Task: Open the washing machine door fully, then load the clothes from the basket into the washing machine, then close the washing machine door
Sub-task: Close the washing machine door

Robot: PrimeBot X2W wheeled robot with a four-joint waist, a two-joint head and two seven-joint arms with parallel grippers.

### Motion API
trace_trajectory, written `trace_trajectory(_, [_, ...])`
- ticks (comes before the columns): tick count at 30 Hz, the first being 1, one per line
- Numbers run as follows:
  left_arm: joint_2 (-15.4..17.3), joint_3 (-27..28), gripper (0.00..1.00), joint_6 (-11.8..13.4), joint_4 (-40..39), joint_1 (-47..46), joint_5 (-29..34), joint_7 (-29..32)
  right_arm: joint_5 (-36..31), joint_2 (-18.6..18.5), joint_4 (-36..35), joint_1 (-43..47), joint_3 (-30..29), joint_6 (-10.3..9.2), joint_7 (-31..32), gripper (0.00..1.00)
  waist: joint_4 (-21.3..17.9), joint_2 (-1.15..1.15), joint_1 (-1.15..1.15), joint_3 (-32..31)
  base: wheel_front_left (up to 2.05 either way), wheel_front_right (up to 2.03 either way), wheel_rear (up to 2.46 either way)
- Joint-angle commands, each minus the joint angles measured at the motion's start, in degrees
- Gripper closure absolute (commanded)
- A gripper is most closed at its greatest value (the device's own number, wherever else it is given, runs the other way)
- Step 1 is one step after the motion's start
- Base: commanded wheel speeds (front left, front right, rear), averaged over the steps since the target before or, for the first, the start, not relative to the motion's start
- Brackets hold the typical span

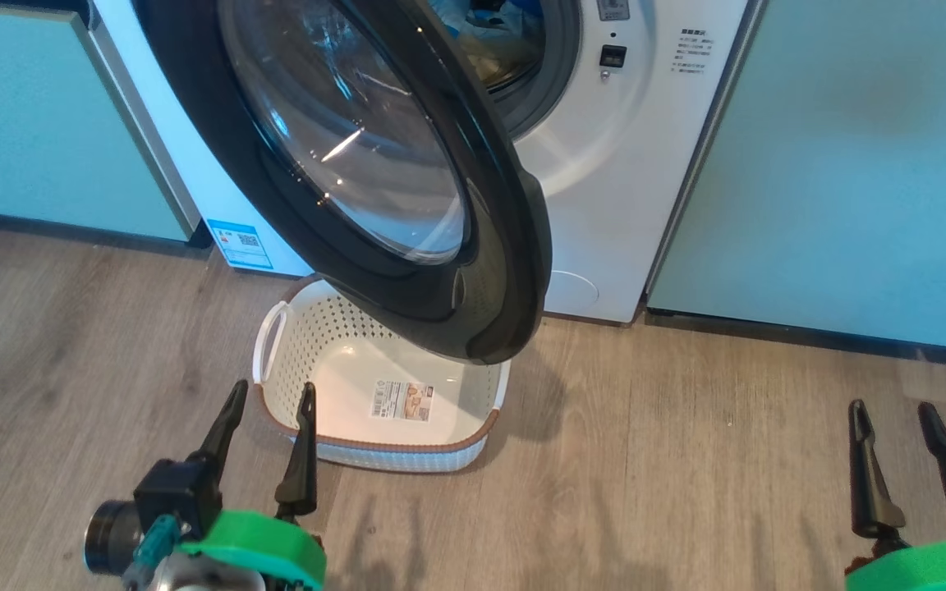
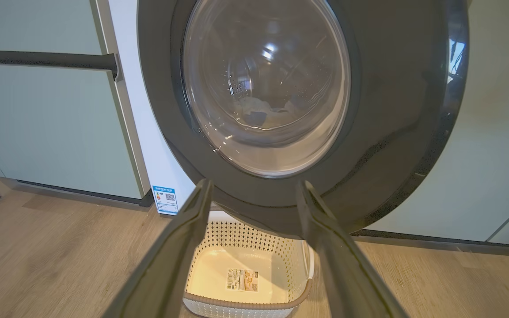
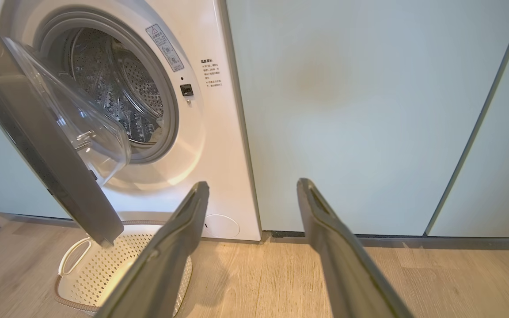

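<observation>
Black-rimmed washing machine door [image 1: 358,164] hangs half-open over the cream basket [image 1: 391,458] — clothes [image 1: 496,59] inside the washing machine [image 1: 604,205].

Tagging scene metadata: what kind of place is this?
Likely a home laundry nook: a white front-loading washing machine between pale green cabinet panels, a perforated basket on wood-look floor.

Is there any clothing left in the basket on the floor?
No, in the head view the visible floor of the basket is bare except for a paper label.

Wood-look floor [image 1: 686,460], basket [image 1: 448,447] and washing machine [image 1: 621,205] on it
</observation>
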Motion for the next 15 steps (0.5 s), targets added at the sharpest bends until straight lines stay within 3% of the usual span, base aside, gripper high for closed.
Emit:
trace_trajectory(1, [1.42,2.00,0.00,0.45,-2.07,-1.29,0.51,-0.50,-0.39,-0.38,-2.17,-0.79,0.92,-0.16,0.25,0.00,-0.16,0.00,0.00,0.02,0.00,0.00,0.00])
trace_trajectory(15, [1.30,1.52,0.00,0.92,-2.40,-1.50,0.21,-0.68,-1.58,-0.34,-2.50,-0.86,0.25,-0.16,-0.02,0.00,-0.47,0.00,0.00,0.50,0.00,0.00,0.00])
